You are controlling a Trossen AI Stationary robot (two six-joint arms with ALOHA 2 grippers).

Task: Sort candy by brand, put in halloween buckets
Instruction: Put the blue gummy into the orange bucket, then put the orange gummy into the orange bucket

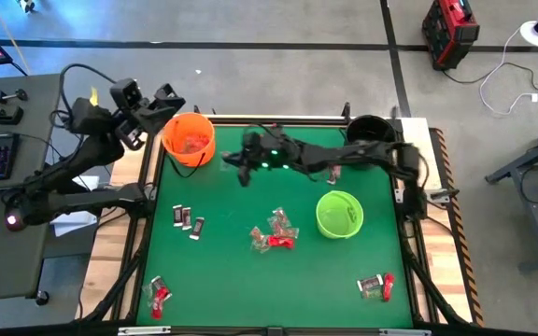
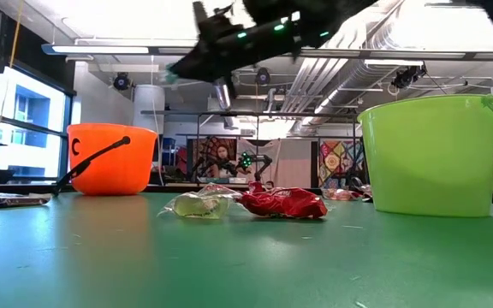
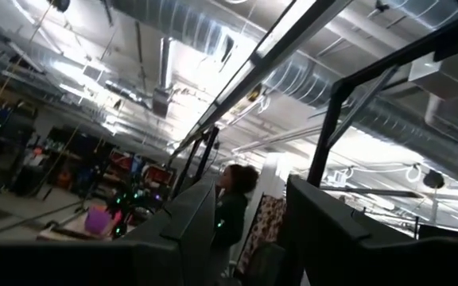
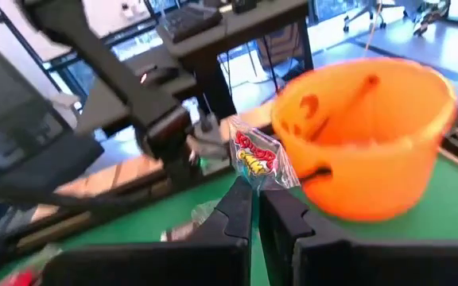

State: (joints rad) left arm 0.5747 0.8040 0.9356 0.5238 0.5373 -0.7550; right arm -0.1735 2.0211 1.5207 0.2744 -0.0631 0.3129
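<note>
Candy in play is one small sweet in a silvery-clear wrapper w/ red-yellow print, pinched by the right end effector at the crimped edge of the wrapper; the rest sticks up free above the fingertips. The fingers are clenched on it, nearly touching, so the wrapper is thin there. Right end effector is up in the air over the back of the desk, just beside the orange bucket, not over its mouth yet.

Handling, my read: very light, crinkly film outside, prob a firm bit inside. Film is slick and gives nothing to squeeze against, so a grip on the twist end or flat seam is best; grab the middle and it may squirt out. Not fragile. Could cling to a finger on release.

Other candy: a clear-and-red heap mid desk next to the lime green bucket, dark-wrapped ones toward the left, and mixed bits at front left and front right. Black bucket sits at the back right corner. Orange bucket already has pieces inside, though I can't tell the brand.

Left end effector is parked off the desk's back left corner, part open, nothing in it.
</note>
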